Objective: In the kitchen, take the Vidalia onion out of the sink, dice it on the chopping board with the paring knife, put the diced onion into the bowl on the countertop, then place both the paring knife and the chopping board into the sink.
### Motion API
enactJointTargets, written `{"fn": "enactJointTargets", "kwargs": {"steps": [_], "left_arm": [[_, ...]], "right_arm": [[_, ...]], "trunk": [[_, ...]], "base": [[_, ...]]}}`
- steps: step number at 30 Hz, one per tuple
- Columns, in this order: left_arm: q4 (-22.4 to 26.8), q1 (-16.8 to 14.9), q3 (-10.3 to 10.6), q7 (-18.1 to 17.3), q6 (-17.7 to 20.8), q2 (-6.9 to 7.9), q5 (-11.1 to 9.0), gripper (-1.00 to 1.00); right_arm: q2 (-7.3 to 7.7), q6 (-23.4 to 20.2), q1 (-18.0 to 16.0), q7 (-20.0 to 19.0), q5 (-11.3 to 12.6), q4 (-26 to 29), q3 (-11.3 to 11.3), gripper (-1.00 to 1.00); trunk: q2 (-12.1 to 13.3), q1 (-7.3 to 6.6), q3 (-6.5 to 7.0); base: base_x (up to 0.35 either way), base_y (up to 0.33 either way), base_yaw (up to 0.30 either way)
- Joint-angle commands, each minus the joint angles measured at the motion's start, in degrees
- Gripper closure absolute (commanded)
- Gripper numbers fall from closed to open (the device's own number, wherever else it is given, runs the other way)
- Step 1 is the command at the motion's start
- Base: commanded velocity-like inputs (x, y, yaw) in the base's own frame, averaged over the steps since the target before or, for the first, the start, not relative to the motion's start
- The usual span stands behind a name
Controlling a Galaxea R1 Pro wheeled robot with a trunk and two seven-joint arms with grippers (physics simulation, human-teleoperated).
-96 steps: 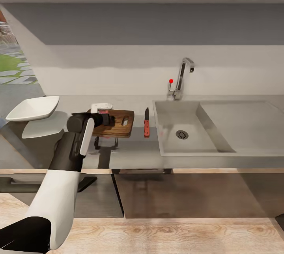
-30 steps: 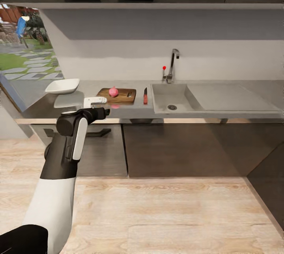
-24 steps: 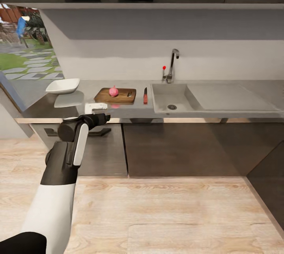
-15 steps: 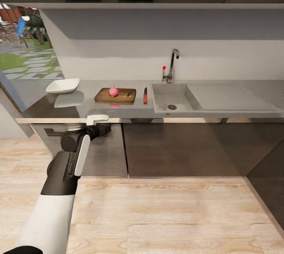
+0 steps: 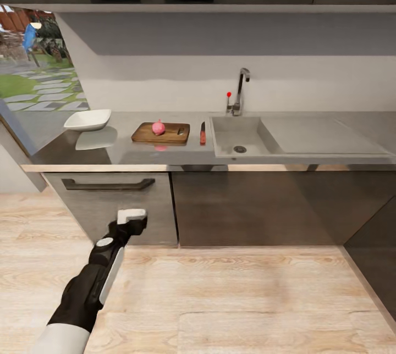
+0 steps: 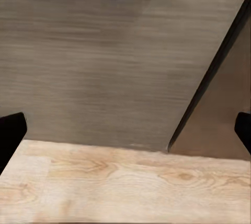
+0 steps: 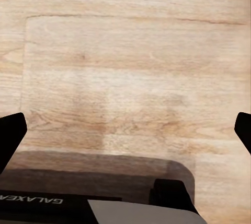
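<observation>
Resting on one chopping board, one Vidalia onion, one paring knife beside

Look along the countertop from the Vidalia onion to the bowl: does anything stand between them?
Nothing visible does. The Vidalia onion sits on the chopping board; only bare countertop separates it from the bowl.
</observation>
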State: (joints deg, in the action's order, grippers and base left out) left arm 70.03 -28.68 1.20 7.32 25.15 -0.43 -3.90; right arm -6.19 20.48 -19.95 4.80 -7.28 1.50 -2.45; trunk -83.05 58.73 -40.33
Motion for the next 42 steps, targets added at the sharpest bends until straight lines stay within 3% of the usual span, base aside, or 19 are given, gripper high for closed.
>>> {"fn": "enactJointTargets", "kwargs": {"steps": [1,2,5,10,11,13,14,16,17,19,22,25,30,42], "left_arm": [[-1.7,1.5,0.1,0.4,-3.5,0.14,-0.4,-1.00],[-2.6,2.3,0.1,0.4,-5.2,0.18,-0.4,-1.00],[-10.5,8.9,0.1,0.4,-18.2,1.41,-0.3,-1.00],[-16.8,16.2,0.2,0.4,-24.9,2.46,-0.2,-1.00],[-18.4,17.4,0.2,0.4,-27.9,2.59,-0.2,-1.00],[-22.1,18.8,0.3,0.4,-35.0,2.64,-0.1,-1.00],[-25.5,19.4,0.5,0.5,-40.7,2.59,0.0,-1.00],[-34.2,20.0,0.9,0.7,-51.9,2.46,0.6,-1.00],[-40.8,20.2,1.1,0.8,-58.5,2.43,1.2,-1.00],[-50.0,20.4,1.3,0.9,-67.6,2.43,1.7,-1.00],[-56.4,20.4,1.3,0.9,-74.7,2.45,1.9,-1.00],[-60.4,20.4,1.3,0.9,-77.5,2.50,2.0,-1.00],[-62.7,20.5,1.1,0.9,-78.5,2.81,1.9,-1.00],[-63.6,20.4,0.8,1.1,-78.5,3.41,1.6,-1.00]], "right_arm": [[0.05,0.2,0.0,0.4,-0.6,0.0,-0.3,-1.00],[0.12,0.2,0.0,0.4,-0.6,0.0,-0.3,-1.00],[0.75,0.3,0.0,0.3,-0.6,1.3,-0.3,-1.00],[2.13,0.3,0.0,0.3,-0.6,4.9,-0.3,-1.00],[2.39,0.2,-0.1,0.3,-0.6,6.1,-0.3,-1.00],[2.65,0.1,-0.1,0.3,-0.7,8.3,-0.3,-1.00],[2.73,0.0,-0.1,0.3,-0.7,10.0,-0.3,-1.00],[2.80,-0.2,0.0,0.2,-0.8,13.5,-0.3,-1.00],[2.83,-0.4,0.0,0.3,-0.8,16.0,-0.3,-1.00],[2.86,-0.9,0.0,0.3,-0.9,19.1,-0.2,-1.00],[2.90,-1.7,0.0,0.3,-0.9,21.7,-0.2,-1.00],[3.30,-1.9,0.0,0.1,-0.9,23.1,0.0,-1.00],[3.79,-1.5,0.0,-0.2,-0.8,22.6,0.1,-1.00],[3.90,-0.2,0.0,-0.2,-0.7,19.5,0.0,-1.00]], "trunk": [[0.0,0.00,-0.04],[0.0,0.00,-0.04],[0.0,0.00,-0.04],[0.0,0.00,-0.04],[0.0,0.00,-0.04],[0.0,0.00,-0.04],[0.0,0.00,-0.04],[0.0,0.00,-0.04],[0.0,0.00,-0.04],[0.0,0.00,-0.04],[0.0,0.00,-0.04],[0.0,0.00,-0.04],[0.0,0.00,-0.04],[0.0,0.00,-0.04]], "base": [[0.000,0.000,0.000],[0.000,0.000,0.000],[0.000,0.000,0.000],[0.000,0.000,0.000],[0.000,0.000,0.000],[0.000,0.000,0.000],[0.000,0.000,0.000],[0.000,0.000,0.000],[0.000,0.000,0.000],[0.000,0.000,0.000],[0.000,0.000,0.000],[0.000,0.000,0.000],[0.000,0.000,0.000],[0.077,0.014,0.000]]}}
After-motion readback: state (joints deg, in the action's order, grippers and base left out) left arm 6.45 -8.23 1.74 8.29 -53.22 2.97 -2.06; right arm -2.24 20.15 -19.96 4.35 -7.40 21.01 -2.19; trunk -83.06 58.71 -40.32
